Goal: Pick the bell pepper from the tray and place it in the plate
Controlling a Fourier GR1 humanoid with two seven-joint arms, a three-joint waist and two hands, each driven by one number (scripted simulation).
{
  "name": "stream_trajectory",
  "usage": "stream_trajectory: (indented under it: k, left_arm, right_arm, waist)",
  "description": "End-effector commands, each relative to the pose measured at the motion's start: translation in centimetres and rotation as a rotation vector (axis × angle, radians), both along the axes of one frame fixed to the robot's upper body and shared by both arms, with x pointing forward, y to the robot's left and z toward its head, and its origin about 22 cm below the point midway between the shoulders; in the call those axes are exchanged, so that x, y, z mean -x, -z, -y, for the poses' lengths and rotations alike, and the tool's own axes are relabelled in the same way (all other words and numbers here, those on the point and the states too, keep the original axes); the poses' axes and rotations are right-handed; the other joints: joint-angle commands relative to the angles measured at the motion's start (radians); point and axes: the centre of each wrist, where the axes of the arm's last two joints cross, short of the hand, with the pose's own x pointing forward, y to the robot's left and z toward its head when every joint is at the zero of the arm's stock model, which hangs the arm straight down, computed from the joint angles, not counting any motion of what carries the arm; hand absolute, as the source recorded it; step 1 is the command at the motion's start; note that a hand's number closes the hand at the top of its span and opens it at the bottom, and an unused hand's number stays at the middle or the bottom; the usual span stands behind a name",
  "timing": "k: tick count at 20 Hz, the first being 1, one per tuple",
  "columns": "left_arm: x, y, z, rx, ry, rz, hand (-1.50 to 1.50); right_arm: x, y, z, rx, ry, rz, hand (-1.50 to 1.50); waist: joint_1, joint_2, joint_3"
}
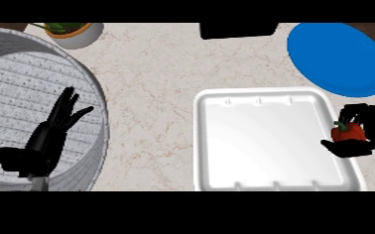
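We look steeply down on a pale marbled countertop (154, 79). At the right edge of the view our right hand (353, 138), black-fingered, is curled round a small red bell pepper with a green stem (347, 133), fingers above it and thumb beneath, so the pepper sits cupped in the grasp just past the right rim of the white rectangular foam tray (212, 144). The tray's bare floor lies to the left of that hand, which suggests to us that the pepper is already out of it. The round blue plate (330, 54) lies beyond the hand, further from us and near it, so we judge the remaining move to be a short carry forward and a release over the plate. Our left hand (51, 134) rests at the view's left with straight fingers pointing up, holding nothing, over a large ribbed grey round basin (99, 99). Beyond it stands a potted green plant (70, 31); a black object (238, 29) sits at the far edge.
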Motion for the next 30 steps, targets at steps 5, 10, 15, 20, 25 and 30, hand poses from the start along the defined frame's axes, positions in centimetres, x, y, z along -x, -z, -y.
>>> stream_trajectory:
  k: [5,10,15,20,25,30]
  left_arm:
    - [0.8,1.0,-1.2,-0.032,-0.053,-0.062,0.00]
    - [0.6,1.6,0.0,-0.023,-0.014,-0.049,0.00]
    - [0.3,2.1,1.1,-0.033,0.007,-0.035,0.00]
    - [-0.9,1.3,1.2,-0.043,0.061,-0.050,0.00]
    - [-2.9,0.7,2.1,-0.049,0.063,-0.052,0.00]
    - [-1.9,1.7,2.1,-0.049,0.077,-0.045,0.00]
  right_arm:
    - [2.2,-7.7,13.5,-0.015,-0.043,0.215,1.50]
    - [4.7,-11.5,19.6,-0.053,-0.081,0.356,1.50]
    - [7.5,-13.2,23.7,-0.067,-0.102,0.555,1.50]
    - [7.6,-14.2,25.5,-0.096,-0.100,0.601,1.50]
    - [5.6,-14.6,25.2,-0.140,-0.155,0.587,1.50]
    - [2.8,-15.7,24.1,-0.152,-0.191,0.561,1.50]
  waist:
    - [-0.008,0.014,-0.014]
    - [0.021,0.018,-0.017]
    - [0.048,0.015,-0.019]
    - [0.102,0.022,-0.020]
    - [0.098,0.018,-0.023]
    - [0.114,0.020,-0.024]
